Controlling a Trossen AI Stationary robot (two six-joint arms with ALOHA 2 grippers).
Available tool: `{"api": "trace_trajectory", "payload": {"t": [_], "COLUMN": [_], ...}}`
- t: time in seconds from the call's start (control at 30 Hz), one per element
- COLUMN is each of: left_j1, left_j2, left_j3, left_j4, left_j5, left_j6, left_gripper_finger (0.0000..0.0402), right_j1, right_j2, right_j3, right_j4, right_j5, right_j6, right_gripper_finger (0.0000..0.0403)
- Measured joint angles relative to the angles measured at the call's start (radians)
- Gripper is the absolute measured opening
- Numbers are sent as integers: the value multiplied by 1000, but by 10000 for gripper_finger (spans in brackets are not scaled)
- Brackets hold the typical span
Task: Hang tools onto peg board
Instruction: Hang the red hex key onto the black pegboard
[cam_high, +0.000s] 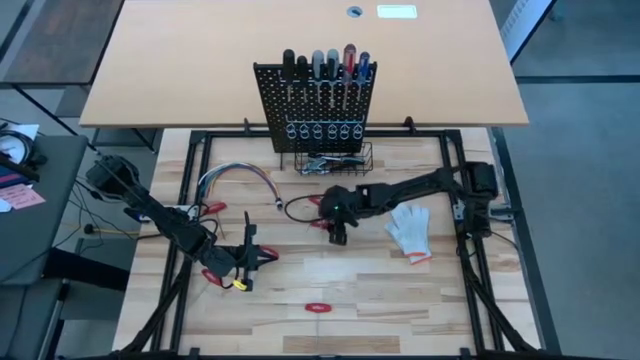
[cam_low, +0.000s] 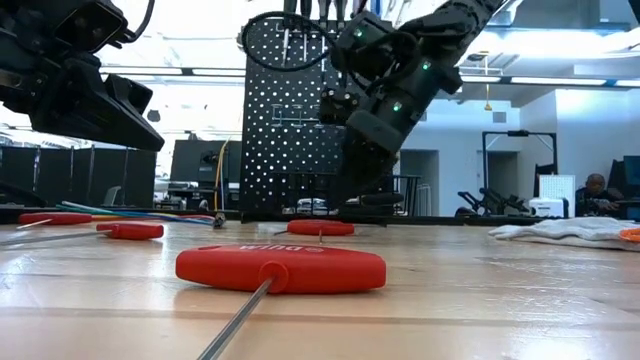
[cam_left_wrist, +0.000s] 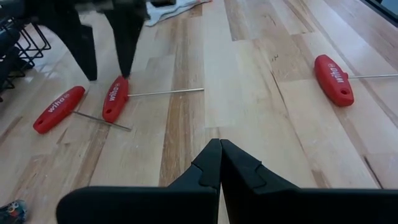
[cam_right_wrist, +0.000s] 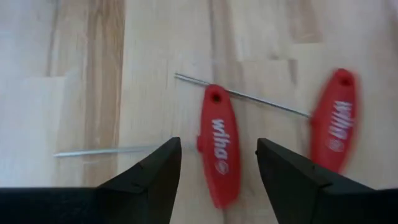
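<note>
Right tool spread wide, empty, over red T-handle driver on bench. Left tool closed, empty. Light, rigid; grip the fat handle, not the thin shaft.

The right pincer hung over two T-handled keys lying side by side on the tabletop; the peg board stood behind it, a glove just beside it.
</note>
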Motion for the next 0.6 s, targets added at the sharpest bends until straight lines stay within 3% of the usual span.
{"api": "trace_trajectory", "payload": {"t": [0.3, 0.4, 0.57, 0.6], "left_j1": [0, 0, 0, 0], "left_j2": [0, 0, 0, 0], "left_j3": [0, 0, 0, 0], "left_j4": [3, 1, -4, -3], "left_j5": [0, 0, 0, 0], "left_j6": [0, 1, 0, 0], "left_gripper_finger": [0, 0, 0, 0], "right_j1": [6, 8, 19, 26], "right_j2": [99, 107, 105, 102], "right_j3": [11, 11, 11, 10], "right_j4": [13, 1, -16, -16], "right_j5": [-11, -12, -5, 13], "right_j6": [-39, -42, -42, -42], "right_gripper_finger": [198, 165, 74, 72]}}
